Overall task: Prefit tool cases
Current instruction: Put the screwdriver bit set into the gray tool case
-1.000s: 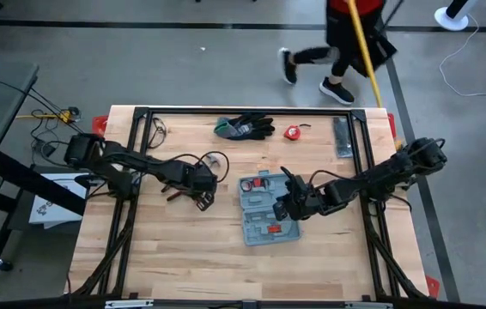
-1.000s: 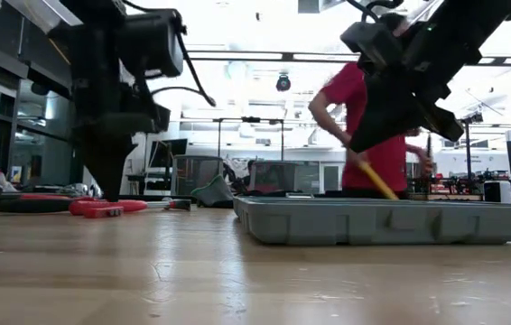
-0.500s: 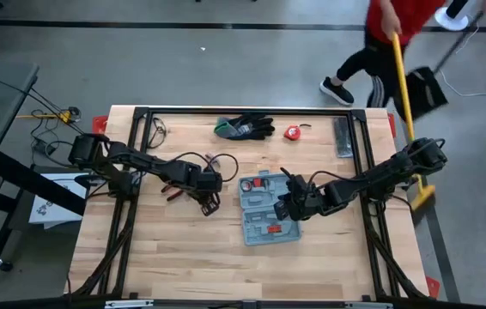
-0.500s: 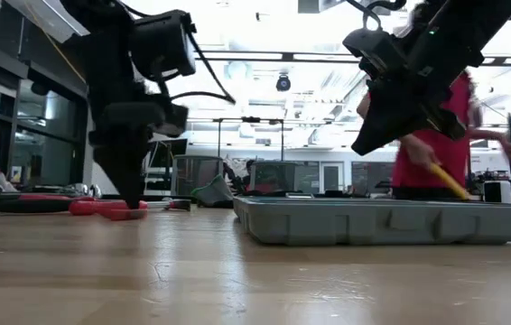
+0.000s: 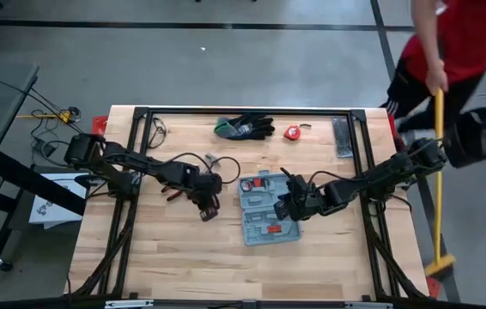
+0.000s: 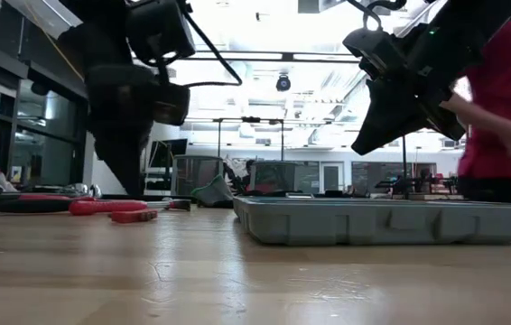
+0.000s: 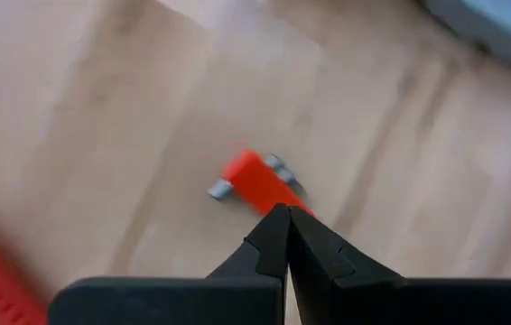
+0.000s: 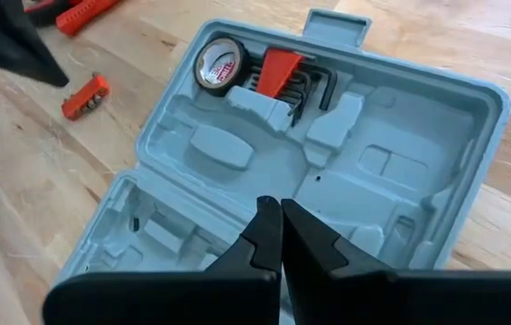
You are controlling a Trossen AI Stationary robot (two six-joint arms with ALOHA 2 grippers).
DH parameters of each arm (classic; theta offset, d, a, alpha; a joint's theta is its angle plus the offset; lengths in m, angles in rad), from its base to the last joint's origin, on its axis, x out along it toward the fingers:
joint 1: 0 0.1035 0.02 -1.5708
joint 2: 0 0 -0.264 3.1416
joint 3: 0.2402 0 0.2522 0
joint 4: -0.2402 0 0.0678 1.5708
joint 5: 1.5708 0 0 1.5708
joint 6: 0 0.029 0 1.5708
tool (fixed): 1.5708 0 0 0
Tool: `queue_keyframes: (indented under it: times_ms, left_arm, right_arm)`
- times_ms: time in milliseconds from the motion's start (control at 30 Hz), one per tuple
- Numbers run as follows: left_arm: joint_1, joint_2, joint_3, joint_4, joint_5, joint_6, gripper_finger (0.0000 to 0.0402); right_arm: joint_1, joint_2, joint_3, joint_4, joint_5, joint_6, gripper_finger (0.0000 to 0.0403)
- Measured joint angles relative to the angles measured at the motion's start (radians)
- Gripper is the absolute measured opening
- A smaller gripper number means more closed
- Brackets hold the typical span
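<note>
The grey-blue tool case [image 5: 264,210] lies open and flat on the wooden table, both halves up, with a roll of black tape and a red hex-key set [image 8: 278,68] in its recesses. My right gripper [image 8: 280,209] hangs shut above the case's middle, clear of it [image 6: 364,144]. My left gripper [image 7: 284,215] is shut, left of the case, just above a small red bit holder [image 7: 254,179] that lies flat on the table [image 6: 134,216]. Nothing is between its fingers.
Red-handled pliers [image 5: 174,190] lie left of my left gripper. At the far edge are black-and-green gloves [image 5: 245,127], a small red tape measure [image 5: 292,132] and a dark flat bar [image 5: 341,137]. A person with a broom [image 5: 439,129] stands beyond the table's far right corner.
My left gripper has gone a little toward the case, turning at the wrist, and its tip has come up off the table. The small red bit holder has slid a short way with it and now lies free. The person has walked toward the right.
</note>
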Motion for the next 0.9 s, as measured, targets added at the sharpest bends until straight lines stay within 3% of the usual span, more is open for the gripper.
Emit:
queue_keyframes:
  times_ms: [133,267,767,900]
  left_arm:
    - [-0.017,0.005,-0.001,-0.008,-0.106,-0.090,0.0000]
    - [-0.007,0.039,-0.025,-0.023,-0.123,-0.121,0.0000]
    - [0.008,0.066,-0.067,0.135,-0.060,0.004,0.0000]
    - [0.007,0.069,-0.067,0.189,0.012,0.075,0.0000]
  right_arm:
    - [0.000,0.000,0.000,0.000,0.006,0.000,0.0000]
    - [0.000,0.000,0.000,0.000,0.012,0.001,0.0000]
    - [0.000,0.000,0.000,0.001,0.015,-0.002,0.0000]
    - [0.000,0.000,0.000,0.001,0.020,-0.002,0.0000]
